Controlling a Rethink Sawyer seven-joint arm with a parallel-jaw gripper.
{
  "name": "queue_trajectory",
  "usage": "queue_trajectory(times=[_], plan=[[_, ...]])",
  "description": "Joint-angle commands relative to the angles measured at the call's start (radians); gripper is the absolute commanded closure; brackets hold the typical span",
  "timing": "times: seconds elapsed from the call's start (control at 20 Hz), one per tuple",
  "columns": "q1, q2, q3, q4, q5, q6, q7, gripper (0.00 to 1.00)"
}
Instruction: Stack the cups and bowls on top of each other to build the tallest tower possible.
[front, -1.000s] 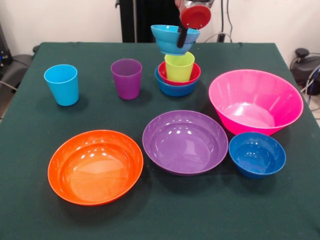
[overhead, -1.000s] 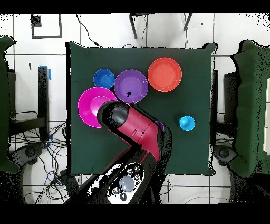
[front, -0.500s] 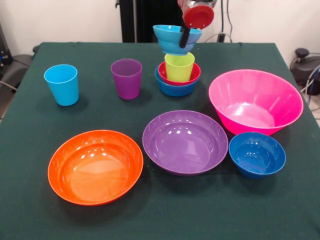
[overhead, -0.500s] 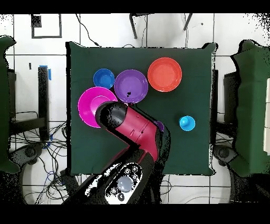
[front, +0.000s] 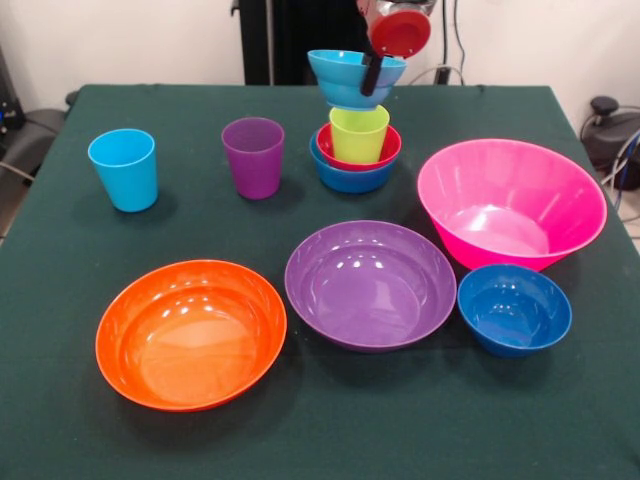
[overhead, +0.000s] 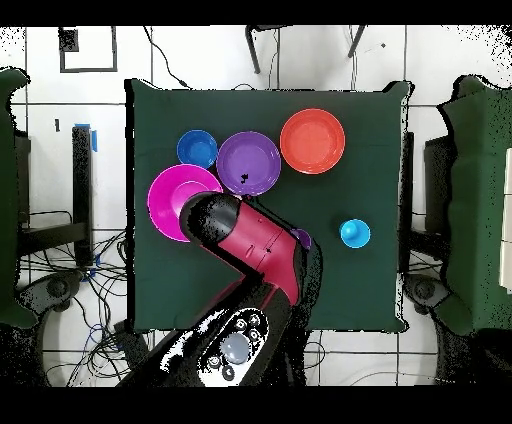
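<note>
My gripper (front: 371, 78) comes down at the top, shut on the rim of the small cyan bowl (front: 345, 80), one black finger (front: 372, 70) inside it. The bowl hangs tilted in the air just above the tower (front: 356, 150): a lime green cup (front: 359, 133) in a red bowl (front: 385, 153) in a blue bowl (front: 350, 178). A purple cup (front: 253, 157) and a light blue cup (front: 123, 168) stand to the left. In the overhead view the arm (overhead: 245, 240) hides the gripper and the tower.
Toward the front edge lie a wide orange bowl (front: 190, 333), a wide purple bowl (front: 370, 284) and a small dark blue bowl (front: 514, 309). A big pink bowl (front: 511, 203) stands right of the tower. From above, the pink bowl (overhead: 165, 195) lies partly under the arm.
The gripper has carried the cyan bowl slightly to the right, to a spot more nearly over the green cup. Nothing else has moved.
</note>
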Motion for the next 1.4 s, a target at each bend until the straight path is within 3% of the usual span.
queue_trajectory(times=[0.05, 1.0, 1.4], plan=[[0.006, 0.022, 0.097, -0.057, 0.029, 0.079, 0.247, 1.00], [0.016, 0.031, 0.096, -0.068, 0.041, 0.078, 0.282, 1.00], [-0.023, 0.033, 0.121, -0.062, 0.031, 0.040, 0.222, 1.00]])
